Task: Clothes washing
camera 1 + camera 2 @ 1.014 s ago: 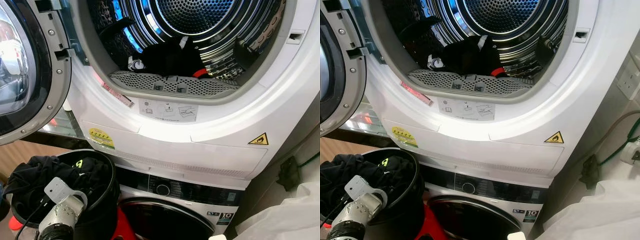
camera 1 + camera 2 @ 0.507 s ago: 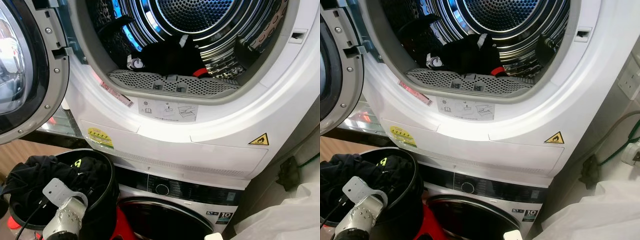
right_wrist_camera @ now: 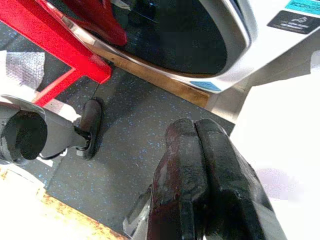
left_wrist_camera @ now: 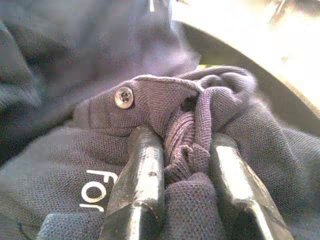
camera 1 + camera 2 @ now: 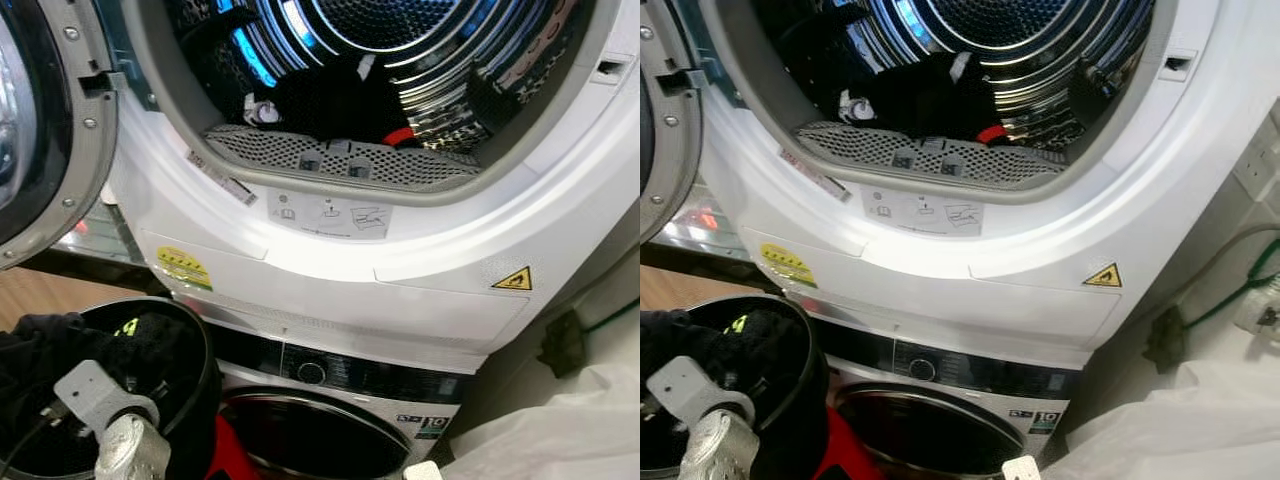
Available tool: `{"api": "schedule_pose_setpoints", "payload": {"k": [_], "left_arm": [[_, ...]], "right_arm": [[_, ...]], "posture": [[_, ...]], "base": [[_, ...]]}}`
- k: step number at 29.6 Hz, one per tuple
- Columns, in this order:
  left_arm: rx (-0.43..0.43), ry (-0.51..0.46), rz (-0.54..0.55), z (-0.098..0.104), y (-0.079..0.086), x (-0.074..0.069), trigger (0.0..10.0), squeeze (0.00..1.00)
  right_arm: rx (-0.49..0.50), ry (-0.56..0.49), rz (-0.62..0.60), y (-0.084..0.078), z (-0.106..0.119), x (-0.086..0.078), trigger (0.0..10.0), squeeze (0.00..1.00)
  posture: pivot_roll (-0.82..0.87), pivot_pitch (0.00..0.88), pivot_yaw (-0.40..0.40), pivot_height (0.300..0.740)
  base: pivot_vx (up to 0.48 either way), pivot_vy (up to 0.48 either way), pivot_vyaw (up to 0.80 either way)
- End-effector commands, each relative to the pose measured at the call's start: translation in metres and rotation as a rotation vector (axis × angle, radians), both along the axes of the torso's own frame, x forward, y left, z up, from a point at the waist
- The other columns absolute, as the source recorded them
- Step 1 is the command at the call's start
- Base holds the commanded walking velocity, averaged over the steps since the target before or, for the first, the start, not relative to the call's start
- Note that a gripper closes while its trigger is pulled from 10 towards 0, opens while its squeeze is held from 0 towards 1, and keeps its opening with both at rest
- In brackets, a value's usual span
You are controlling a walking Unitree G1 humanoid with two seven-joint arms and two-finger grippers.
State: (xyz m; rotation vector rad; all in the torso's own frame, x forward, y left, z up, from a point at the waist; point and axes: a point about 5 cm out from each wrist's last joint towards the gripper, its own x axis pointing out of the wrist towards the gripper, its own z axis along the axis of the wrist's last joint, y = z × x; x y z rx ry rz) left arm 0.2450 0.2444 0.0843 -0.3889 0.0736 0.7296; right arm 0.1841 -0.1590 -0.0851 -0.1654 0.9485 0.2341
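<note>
Clothes are being moved from the black bucket [image 5: 205,375] up into the dryer [image 5: 420,270]. The left gripper [image 4: 187,165] is down in the bucket, just below the dryer's open door [image 5: 50,150], and its two black fingers [image 4: 142,170] pinch a fold of a dark blue shirt [image 4: 75,150] with a button on it. The bucket sits below the dryer, next to the washer [image 5: 330,420] underneath it. Some dark clothes [image 5: 335,105] already lie inside the dryer's shiny drum, behind its grey filter. The right gripper [image 3: 200,165] hangs low near the floor, below the dryer, with its fingers pressed together and nothing in them. I think this is the picking-up step. Next, the left arm needs to lift the shirt clear of the bucket rim, go up past the dryer's white front, and drop it in the drum
</note>
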Motion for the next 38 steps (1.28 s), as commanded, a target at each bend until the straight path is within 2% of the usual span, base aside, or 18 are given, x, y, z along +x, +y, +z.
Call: {"api": "schedule_pose_setpoints", "payload": {"k": [1, 5, 6, 8, 12, 14, 16, 17, 19, 20, 23, 24, 26, 29, 31, 32, 33, 38], "left_arm": [[0.118, -0.122, -0.002, 0.027, -0.001, -0.001, 0.0, 0.0], [0.205, -0.179, -0.01, 0.041, -0.003, -0.004, 0.0, 0.0], [0.271, -0.228, -0.009, 0.053, -0.005, -0.007, 0.0, 0.0], [0.3, -0.25, -0.009, 0.059, -0.006, -0.008, 0.0, 0.0], [0.499, -0.384, -0.108, 0.097, -0.022, -0.006, 0.0, 0.0], [0.523, -0.403, -0.131, 0.101, -0.025, -0.005, 0.0, 0.0], [0.61, -0.475, -0.224, 0.118, -0.039, -0.001, 0.0, 0.0], [0.694, -0.55, -0.325, 0.135, -0.055, 0.001, 0.0, 0.0], [0.735, -0.589, -0.396, 0.144, -0.066, 0.002, 0.0, 0.0], [0.789, -0.622, -0.477, 0.152, -0.076, 0.004, 0.0, 0.0], [0.785, -0.653, -0.63, 0.155, -0.094, 0.008, 0.0, 0.0], [0.762, -0.67, -0.742, 0.155, -0.106, 0.009, 0.0, 0.0], [0.77, -0.694, -0.908, 0.156, -0.125, 0.006, 0.0, 0.0], [0.803, -0.739, -1.084, 0.164, -0.143, 0.001, 0.0, 0.0], [0.833, -0.772, -1.155, 0.173, -0.15, 0.001, 0.0, 0.0], [0.833, -0.772, -1.155, 0.173, -0.15, 0.001, 0.0, 0.0], [0.874, -0.812, -1.193, 0.184, -0.154, 0.003, 0.0, 0.0], [0.934, -0.884, -1.231, 0.209, -0.159, 0.014, 0.0, 0.0]], "right_arm": [[-0.007, 0.01, 0.011, -0.002, -0.001, -0.002, 10.0, 0.0], [-0.007, 0.009, 0.015, -0.002, -0.001, -0.002, 10.0, 0.0], [-0.006, 0.008, 0.017, -0.002, 0.0, -0.001, 10.0, 0.0], [-0.005, 0.007, 0.018, -0.002, 0.0, 0.0, 10.0, 0.0], [-0.003, 0.007, 0.025, -0.001, 0.0, 0.001, 10.0, 0.0], [-0.003, 0.008, 0.026, -0.001, 0.0, 0.001, 10.0, 0.0], [-0.002, 0.008, 0.031, 0.001, 0.0, 0.001, 10.0, 0.0], [0.001, 0.007, 0.034, 0.002, 0.001, 0.002, 10.0, 0.0], [0.003, 0.006, 0.034, 0.003, 0.001, 0.003, 10.0, 0.0], [0.005, 0.004, 0.036, 0.005, 0.001, 0.004, 10.0, 0.0], [0.009, 0.004, 0.038, 0.008, 0.001, 0.004, 10.0, 0.0], [0.013, 0.005, 0.039, 0.009, 0.001, 0.004, 10.0, 0.0], [0.019, 0.006, 0.03, 0.011, 0.001, 0.003, 10.0, 0.0], [0.025, 0.007, 0.026, 0.014, 0.0, 0.002, 10.0, 0.0], [0.028, 0.008, 0.023, 0.015, 0.0, 0.001, 10.0, 0.0], [0.028, 0.008, 0.023, 0.015, 0.0, 0.001, 10.0, 0.0], [0.03, 0.011, 0.014, 0.016, -0.001, 0.0, 10.0, 0.0], [0.032, 0.014, 0.002, 0.017, -0.001, -0.001, 10.0, 0.0]], "posture": [[0.16, 0.0, -0.014, 0.74], [0.16, 0.0, -0.017, 0.74], [0.17, 0.0, -0.021, 0.74], [0.17, 0.0, -0.022, 0.74], [0.19, 0.0, -0.029, 0.74], [0.19, 0.0, -0.029, 0.74], [0.2, 0.0, -0.03, 0.74], [0.2, 0.0, -0.03, 0.74], [0.2, 0.0, -0.03, 0.74], [0.21, 0.0, -0.025, 0.74], [0.2, 0.0, -0.018, 0.74], [0.2, 0.0, -0.015, 0.74], [0.2, 0.0, -0.008, 0.74], [0.19, 0.0, 0.003, 0.74], [0.19, 0.0, 0.01, 0.74], [0.19, 0.0, 0.01, 0.74], [0.19, 0.0, 0.013, 0.74], [0.17, 0.0, 0.025, 0.74]], "base": [[0.0, 0.0, 0.0], [0.0, 0.0, 0.0], [0.0, 0.0, 0.0], [0.0, 0.0, 0.0], [0.0, 0.0, 0.0], [0.0, 0.0, 0.0], [0.0, 0.0, 0.0], [0.0, 0.0, 0.0], [0.0, 0.0, 0.0], [0.0, 0.0, 0.0], [0.0, 0.0, 0.0], [0.0, 0.0, 0.0], [0.0, 0.0, 0.0], [0.0, 0.0, 0.0], [0.0, 0.0, 0.0], [0.0, 0.0, 0.0], [0.0, 0.0, 0.0], [0.0, 0.0, 0.0]]}}
